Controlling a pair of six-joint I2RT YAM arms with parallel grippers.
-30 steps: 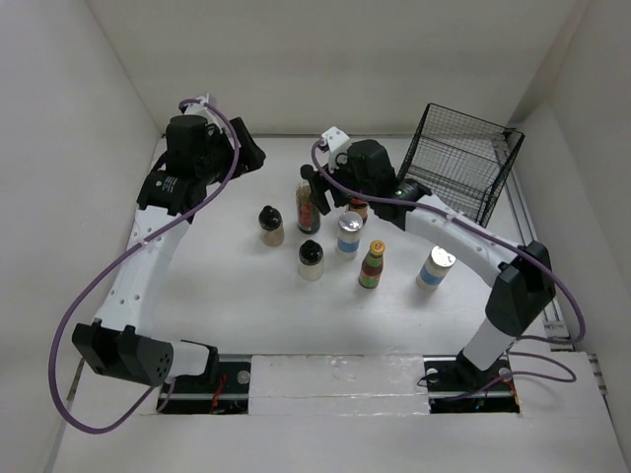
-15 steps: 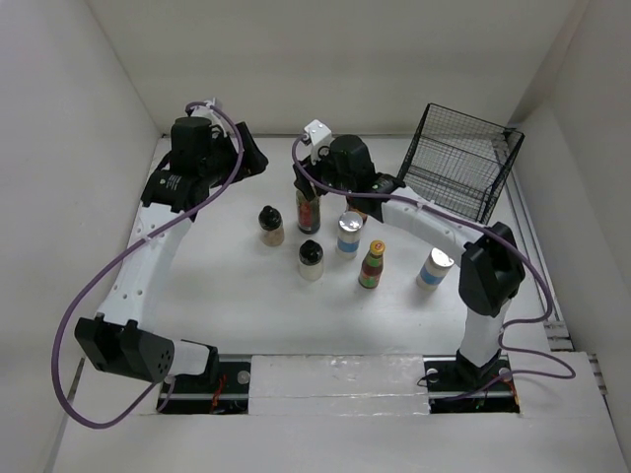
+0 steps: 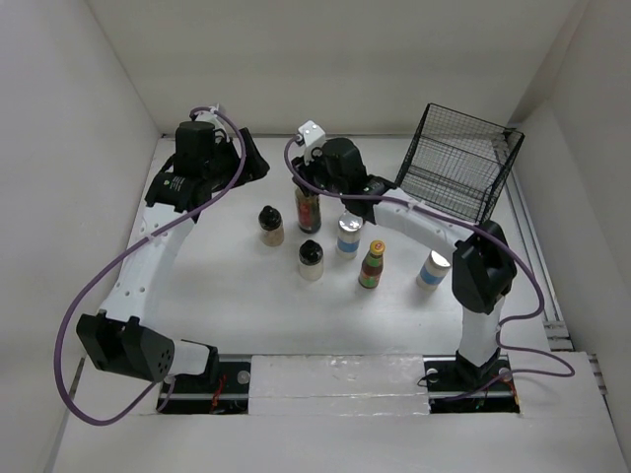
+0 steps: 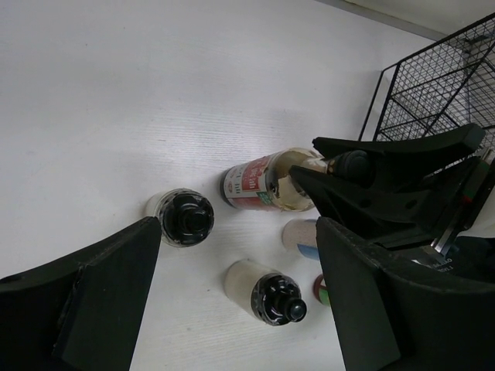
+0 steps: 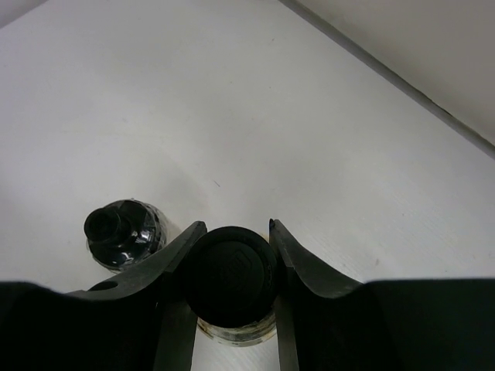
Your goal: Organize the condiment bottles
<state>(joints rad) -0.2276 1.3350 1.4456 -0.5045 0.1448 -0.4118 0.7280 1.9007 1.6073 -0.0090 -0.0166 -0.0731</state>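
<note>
Right gripper is over the tall dark bottle with the black cap, at the far middle of the white table. In the right wrist view both black fingers sit tight against the sides of the round cap, one on each side: the pincer is clamped on the bottle's top. The left wrist view shows the same grip from the side, the bottle's red-and-white label below the fingers. The bottle appears upright in the top view.

Left gripper hangs above the far left part of the table, well apart from any bottle. Its two broad black fingers stand wide apart with nothing between them but the table and the two black-capped shakers below.

Other bottles, top view:
- black-capped shaker with a pale body, left of the dark bottle and nearer the camera
- second black-capped shaker, nearer still, roughly in front of the dark bottle
- silver-lidded jar with a blue label, just right of the second shaker
- small yellow-capped bottle with a red and green label, near the silver-lidded jar on its right
- second silver-lidded blue-labelled jar, farther right, close to the right arm's upright link

All of these stand on the table, apart from one another. The black wire basket sits in the far right corner; its contents cannot be made out. A red-lidded jar cannot be picked out behind the right arm.
</note>
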